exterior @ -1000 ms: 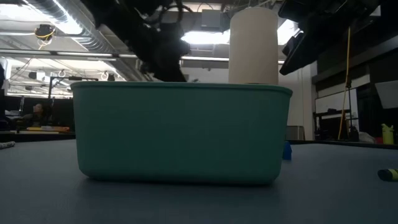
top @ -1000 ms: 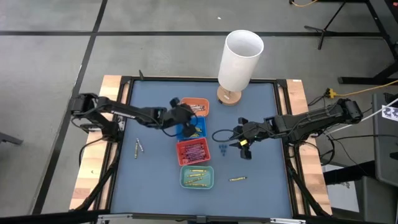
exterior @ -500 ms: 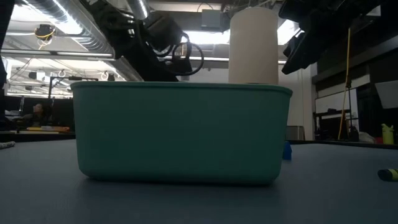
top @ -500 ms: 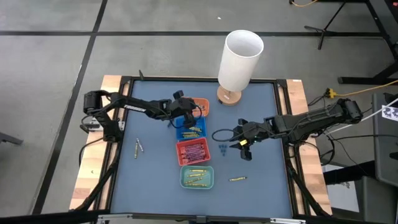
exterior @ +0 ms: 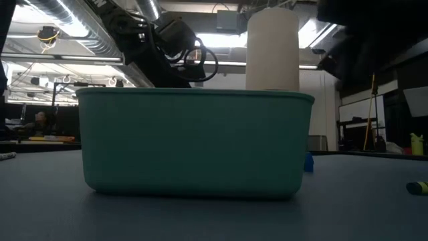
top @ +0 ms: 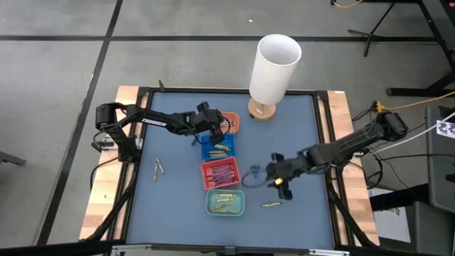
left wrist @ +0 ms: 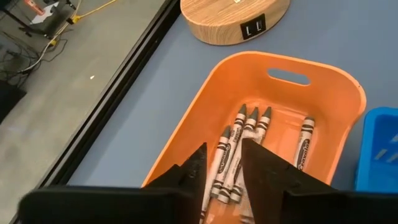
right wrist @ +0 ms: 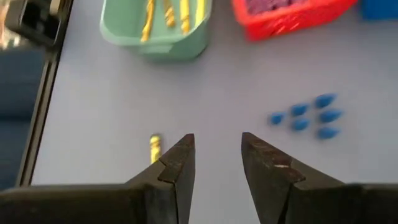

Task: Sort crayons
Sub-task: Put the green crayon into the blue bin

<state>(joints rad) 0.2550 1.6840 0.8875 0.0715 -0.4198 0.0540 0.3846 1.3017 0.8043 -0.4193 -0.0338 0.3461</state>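
**Left gripper open over the orange tray, right gripper open above a loose yellow crayon**

The left gripper (top: 213, 126) hangs over the orange tray (left wrist: 323, 81) near the back of the table, its two fingers (left wrist: 264, 171) parted with nothing between them. Below it, a few white-wrapped crayons (left wrist: 239, 155) lie side by side in that tray. The tray sits just beside a round wooden base (left wrist: 235, 18), from which the tall white cylinder (top: 274, 69) rises.

The right gripper (right wrist: 214, 165) is over bare table on the right side, also spread apart and empty. Just beside its fingers lies a single yellow crayon (right wrist: 155, 148), apart from the trays. A small cluster of blue pieces (right wrist: 309, 116) sits nearby on the mat; they may be crayon tips, though the view is too soft to be sure.

From above, the four trays run in a line down the middle: orange, then the blue tray (top: 217, 148) holding some yellow crayons, then the red tray (top: 221, 172) filled with purple ones, then the green tray (top: 225, 202) with more yellow ones. Two loose crayons (top: 158, 168) lie on the left side of the mat, well apart from the trays. The single yellow crayon (top: 271, 205) lies right of the green tray.
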